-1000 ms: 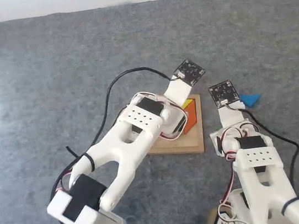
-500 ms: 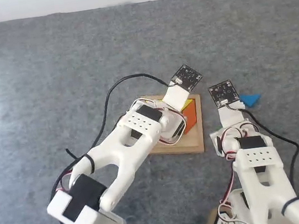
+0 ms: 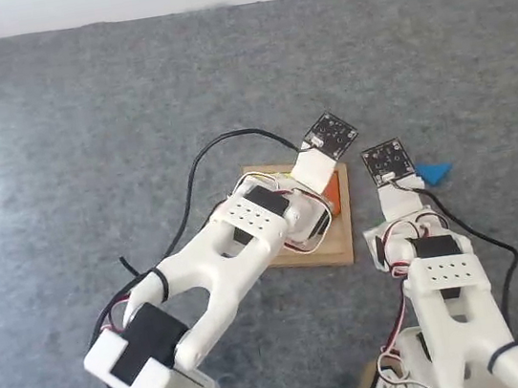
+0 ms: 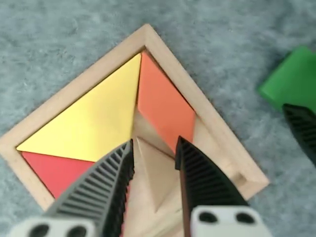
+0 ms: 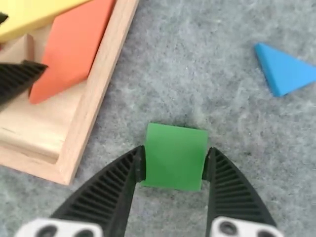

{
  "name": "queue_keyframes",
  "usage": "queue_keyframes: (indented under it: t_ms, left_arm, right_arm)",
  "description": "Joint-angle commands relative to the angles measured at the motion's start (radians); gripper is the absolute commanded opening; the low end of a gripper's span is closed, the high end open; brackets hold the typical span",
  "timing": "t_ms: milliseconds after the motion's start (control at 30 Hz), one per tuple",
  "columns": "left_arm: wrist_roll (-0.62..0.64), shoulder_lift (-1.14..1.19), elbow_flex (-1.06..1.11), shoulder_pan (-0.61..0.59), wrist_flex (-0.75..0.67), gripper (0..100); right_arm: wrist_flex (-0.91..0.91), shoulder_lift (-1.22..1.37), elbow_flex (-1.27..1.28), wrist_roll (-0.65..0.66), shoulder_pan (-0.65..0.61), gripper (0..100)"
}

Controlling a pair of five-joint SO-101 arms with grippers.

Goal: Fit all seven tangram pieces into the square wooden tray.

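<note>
The square wooden tray [image 4: 207, 113] holds a yellow triangle [image 4: 94, 118], an orange parallelogram [image 4: 165, 106] and a red triangle [image 4: 54, 170]. My left gripper [image 4: 154, 143] hangs low over the tray's bare part, its fingers closed on a pale wooden triangle [image 4: 155, 175]. Beside the tray, on the grey table, lies a green square [image 5: 175, 155] with my right gripper [image 5: 174, 158] shut on its two sides. A blue triangle [image 5: 286, 71] lies farther off on the table. In the high view the left arm covers most of the tray [image 3: 329, 247].
Grey felt covers the table. The blue triangle [image 3: 435, 172] sits just beyond the right arm's wrist board [image 3: 388, 161]. The left arm's black cable [image 3: 193, 169] loops over the table behind the tray. Open room lies to the far left and back.
The left arm has shifted a little to the right and nearer over the tray, now hiding the yellow piece in the high view. The right arm has not moved.
</note>
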Motion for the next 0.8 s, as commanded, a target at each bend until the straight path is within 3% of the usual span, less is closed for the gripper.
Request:
queue_keyframes:
  t_ms: [0,167,767]
  left_arm:
    - [0.014,0.015,-0.015,0.005,-0.018,13]
    - [0.017,0.058,-0.073,0.003,0.048,13]
    - [0.012,0.048,-0.038,-0.034,0.072,13]
  right_arm:
    - [-0.022,-0.035,-0.006,-0.005,0.005,20.2]
    - [-0.022,-0.035,-0.006,-0.005,0.005,20.2]
    - [-0.021,-0.035,-0.006,-0.005,0.005,20.2]
